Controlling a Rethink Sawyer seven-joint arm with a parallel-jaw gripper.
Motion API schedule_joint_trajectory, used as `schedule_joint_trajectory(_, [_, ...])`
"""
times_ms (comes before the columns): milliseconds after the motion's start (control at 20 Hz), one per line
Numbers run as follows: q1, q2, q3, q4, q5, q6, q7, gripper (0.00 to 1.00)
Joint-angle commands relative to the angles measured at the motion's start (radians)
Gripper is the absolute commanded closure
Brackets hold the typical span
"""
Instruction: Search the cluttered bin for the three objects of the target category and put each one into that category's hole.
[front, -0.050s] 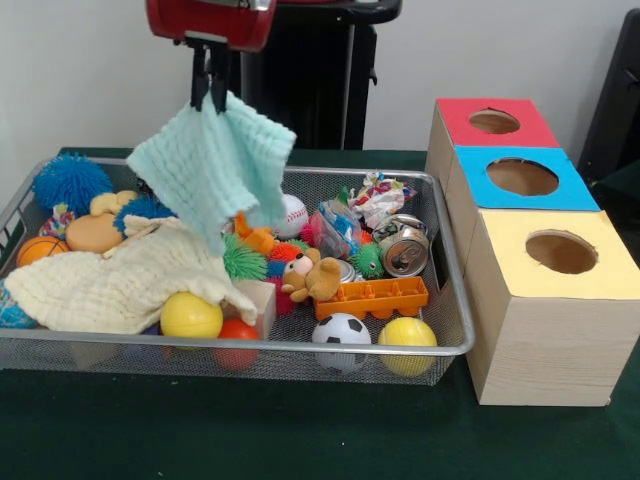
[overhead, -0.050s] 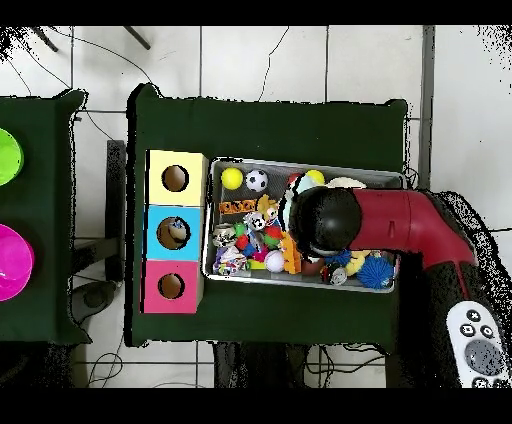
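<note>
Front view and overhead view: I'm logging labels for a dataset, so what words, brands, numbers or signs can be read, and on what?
None can be read in either view.
Crushed can: any print is too blurred to read.
Crumpled wrapper: coloured print, no legible letters.
Red box, blue box, yellow box: plain tops, no labels.
Light green cloth held by the gripper: no tag visible.

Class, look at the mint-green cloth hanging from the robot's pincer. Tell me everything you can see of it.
The mint-green cloth is a soft, waffle-textured square, like a washcloth. The pincer is shut on its top edge, so it hangs in loose folds, one corner spread left, another drooping right. It is lifted above the wire mesh bin, its lower tip dangling just over the cream cloth and the toys; whether it touches them cannot be told. In the overhead view the arm hides it.
</note>
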Motion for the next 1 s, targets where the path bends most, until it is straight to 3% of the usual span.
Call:
schedule_joint_trajectory(50, [-0.060, -0.001, 0.036, 0.014, -0.098, 0.158, -0.330, 1.00])
schedule_joint_trajectory(250, [-0.073, -0.029, 0.021, 0.017, -0.137, 0.253, -0.367, 1.00])
schedule_joint_trajectory(700, [-0.134, -0.044, 0.052, 0.009, -0.203, 0.282, -0.419, 1.00])
schedule_joint_trajectory(1000, [-0.135, 0.038, 0.050, 0.061, -0.245, 0.162, -0.316, 1.00])
